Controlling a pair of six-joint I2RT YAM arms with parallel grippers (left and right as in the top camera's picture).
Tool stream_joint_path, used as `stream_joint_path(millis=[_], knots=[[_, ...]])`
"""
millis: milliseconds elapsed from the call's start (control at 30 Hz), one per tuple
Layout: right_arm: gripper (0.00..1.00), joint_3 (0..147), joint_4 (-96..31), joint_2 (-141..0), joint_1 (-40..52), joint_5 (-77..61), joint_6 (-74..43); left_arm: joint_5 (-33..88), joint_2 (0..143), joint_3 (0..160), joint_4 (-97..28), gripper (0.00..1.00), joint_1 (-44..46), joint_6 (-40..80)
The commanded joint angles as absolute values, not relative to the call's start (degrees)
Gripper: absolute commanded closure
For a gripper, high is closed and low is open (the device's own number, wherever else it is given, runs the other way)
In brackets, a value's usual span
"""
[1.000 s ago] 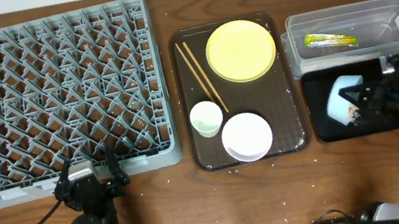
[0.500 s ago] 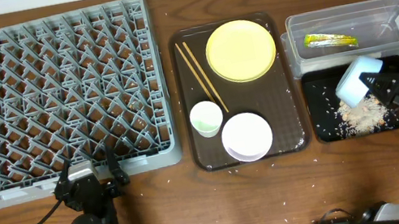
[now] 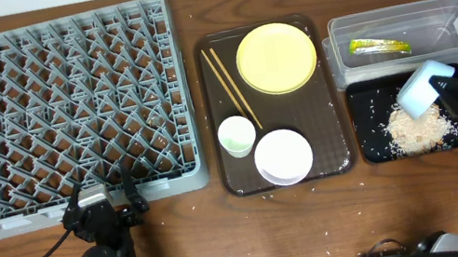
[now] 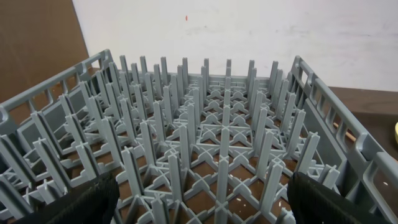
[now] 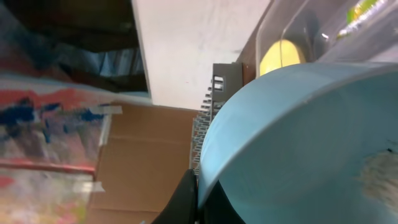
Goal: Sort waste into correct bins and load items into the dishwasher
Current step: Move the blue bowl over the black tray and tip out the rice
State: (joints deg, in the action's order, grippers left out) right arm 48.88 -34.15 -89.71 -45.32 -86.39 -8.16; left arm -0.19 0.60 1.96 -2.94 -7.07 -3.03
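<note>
Held light blue bowl [image 3: 418, 88] tilted over black tray [image 3: 372, 149] to shed crumbs [image 3: 415, 127], right jaws clamped on its rim; left jaws wide, empty.

Dark brown wood-grain table [image 3: 183, 241] under soft, even light. A plain white wall [image 4: 249, 31] sits right behind it, with a brown board [image 4: 37, 43] off at the left end. The right wrist view also catches some tan cardboard [image 5: 143, 155] and a blurry red-and-blue painted surface [image 5: 43, 112], can't tell what.

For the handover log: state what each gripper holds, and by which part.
Right gripper pinches the light blue bowl by its rim, tilted over the black tray. Left gripper holds nothing.
</note>
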Motion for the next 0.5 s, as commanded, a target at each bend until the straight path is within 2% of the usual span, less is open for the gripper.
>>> stream_joint_path(millis=[0,233,333,467], knots=[[0.99,48.75,-33.58,-88.62,-45.95,-84.20,-15.59,-0.89,0.25,0.23,-4.10,0.12,-7.38,-3.42],[0.99,48.75,-34.39,-88.62,-45.95,-85.78,-17.26,-0.89,0.23,0.23,-4.10,0.12,-7.38,-3.42],[0.99,48.75,-32.51,-88.62,-46.15,-80.03,-21.19,-0.89,0.25,0.23,-4.10,0.12,-7.38,-3.42],[0.99,48.75,-29.02,-88.62,-46.06,-84.55,-21.78,-0.89,0.23,0.23,-4.10,0.12,-7.38,-3.42]])
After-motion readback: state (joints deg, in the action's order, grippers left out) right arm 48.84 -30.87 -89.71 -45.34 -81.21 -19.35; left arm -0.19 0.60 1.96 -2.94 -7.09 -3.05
